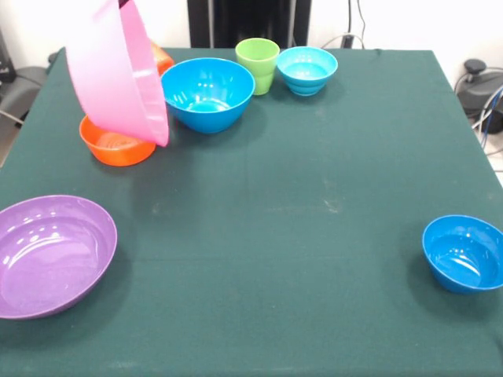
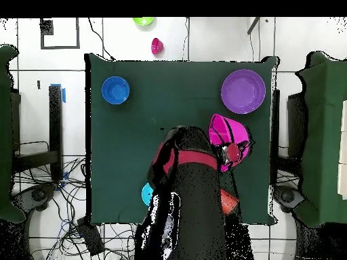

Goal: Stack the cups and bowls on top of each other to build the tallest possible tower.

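Currently the huge pink bowl is hanging steeply tilted, just above the small orange bowl. Gripper is at the pink bowl, jaw state: cannot tell. Risk: it's slipping off and knocking that orange bowl.

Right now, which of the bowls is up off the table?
The big pink bowl, tipped steeply on edge in the air above the small orange bowl. The purple, medium blue, cyan and dark blue bowls all sit upright on the cloth.

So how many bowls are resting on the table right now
5: purple bowl, dark blue bowl, orange bowl, blue bowl, cyan bowl. The pink bowl is lifted, tilted.
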